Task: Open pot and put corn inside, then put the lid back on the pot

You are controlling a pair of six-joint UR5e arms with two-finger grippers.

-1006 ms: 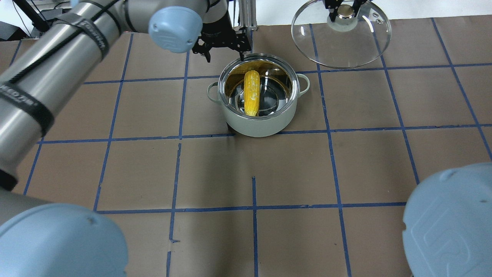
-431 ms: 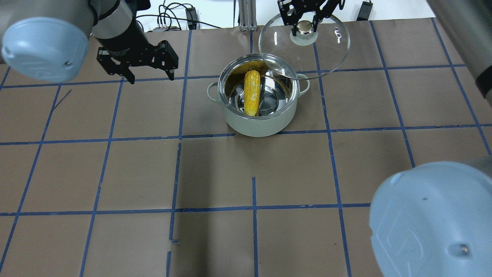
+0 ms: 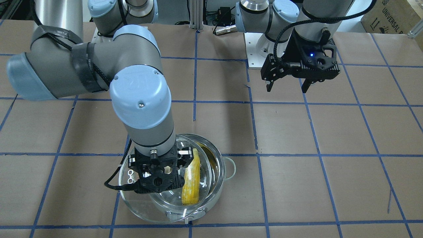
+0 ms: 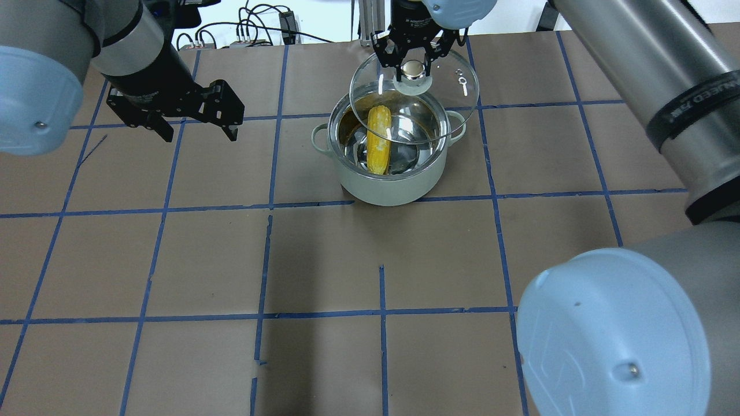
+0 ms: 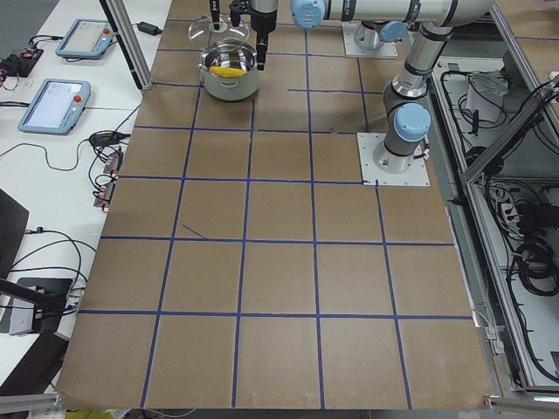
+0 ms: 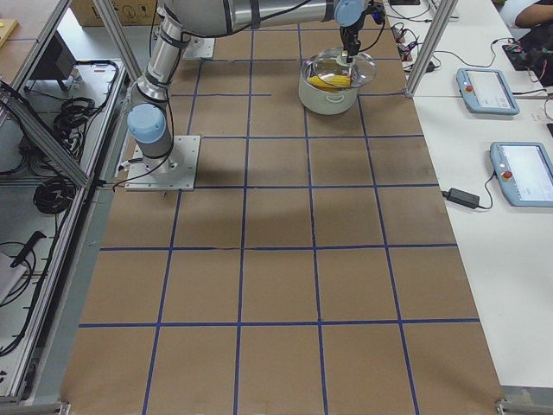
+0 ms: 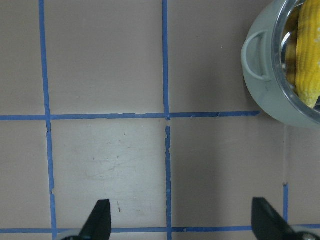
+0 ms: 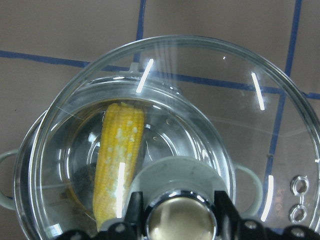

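The pot stands open on the table, also seen in the front view and the left wrist view. The corn lies inside it, pointing front to back, and shows in the front view and the right wrist view. My right gripper is shut on the knob of the glass lid and holds it above the pot, offset to the far right, overlapping most of the rim. My left gripper is open and empty, hovering left of the pot.
The table is brown paper with a blue tape grid. The right arm's elbow fills the near right corner of the overhead view. Cables and a metal post lie behind the table's far edge.
My right gripper has carried the lid leftward from the far right to above the pot. My left arm has drawn away from the pot to the left.
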